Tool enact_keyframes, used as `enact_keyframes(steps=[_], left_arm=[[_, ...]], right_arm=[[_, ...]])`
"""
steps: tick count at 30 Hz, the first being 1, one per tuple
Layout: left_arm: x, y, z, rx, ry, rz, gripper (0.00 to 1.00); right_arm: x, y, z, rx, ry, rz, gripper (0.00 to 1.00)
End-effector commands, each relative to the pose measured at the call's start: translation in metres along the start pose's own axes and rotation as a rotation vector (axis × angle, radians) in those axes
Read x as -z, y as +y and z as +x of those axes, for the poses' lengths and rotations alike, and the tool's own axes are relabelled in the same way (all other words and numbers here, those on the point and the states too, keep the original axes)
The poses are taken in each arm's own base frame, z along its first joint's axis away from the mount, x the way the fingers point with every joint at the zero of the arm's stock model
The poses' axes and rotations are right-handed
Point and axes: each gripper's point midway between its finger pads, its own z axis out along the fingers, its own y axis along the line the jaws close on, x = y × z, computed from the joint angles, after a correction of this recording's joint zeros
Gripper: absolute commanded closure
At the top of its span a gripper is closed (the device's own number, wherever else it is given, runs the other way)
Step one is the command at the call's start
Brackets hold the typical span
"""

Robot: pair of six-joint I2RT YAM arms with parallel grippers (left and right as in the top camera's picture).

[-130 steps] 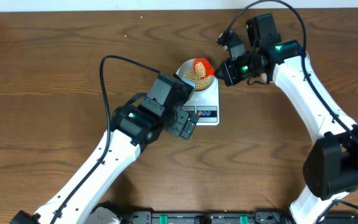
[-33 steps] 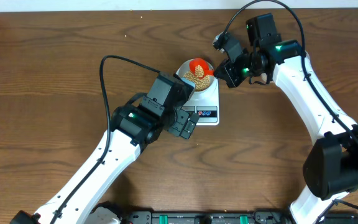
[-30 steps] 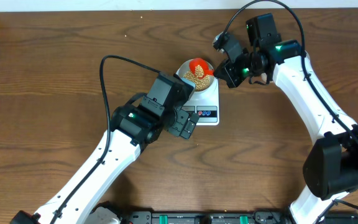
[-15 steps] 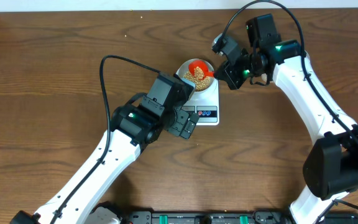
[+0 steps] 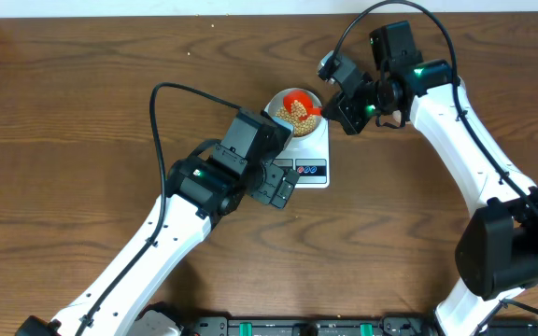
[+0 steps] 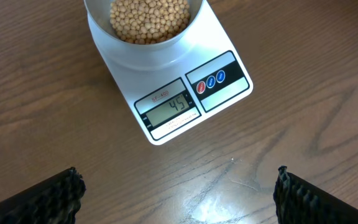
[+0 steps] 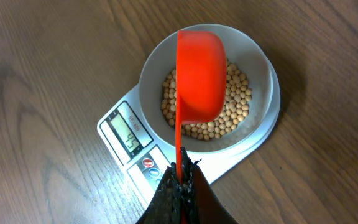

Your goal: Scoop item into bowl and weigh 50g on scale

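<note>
The bowl (image 7: 260, 59) stands on the white scale (image 7: 166, 168) and holds many tan-yellow beans (image 7: 229, 118). The scale's display (image 6: 169, 109) reads 45 in the left wrist view. My right gripper (image 7: 182, 171) is shut on the handle of an orange scoop (image 7: 199, 74), which is tipped on its side over the bowl. In the overhead view the scoop (image 5: 297, 97) is over the bowl (image 5: 280, 103), with my right gripper (image 5: 342, 101) to its right. My left gripper (image 6: 178, 193) is open and empty over the bare table, just in front of the scale (image 6: 229, 93).
The brown wooden table (image 5: 82, 112) stretches round the scale (image 5: 311, 154). The left arm (image 5: 213, 177) lies just left of the scale. A black rail (image 5: 297, 327) runs along the table's front edge.
My right gripper has turned the scoop further onto its side over the bowl. The left arm has not moved.
</note>
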Motion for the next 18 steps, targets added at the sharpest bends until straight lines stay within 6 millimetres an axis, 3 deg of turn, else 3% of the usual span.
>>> enact_keyframes(steps=[1, 18], left_arm=[[-0.001, 0.001, 0.002, -0.009, 0.008, 0.006, 0.01], [-0.001, 0.001, 0.002, -0.009, 0.008, 0.006, 0.01]], right_arm=[[0.011, 0.006, -0.014, 0.035, -0.039, -0.002, 0.99], [0.022, 0.001, -0.018, -0.151, -0.093, -0.059, 0.99]])
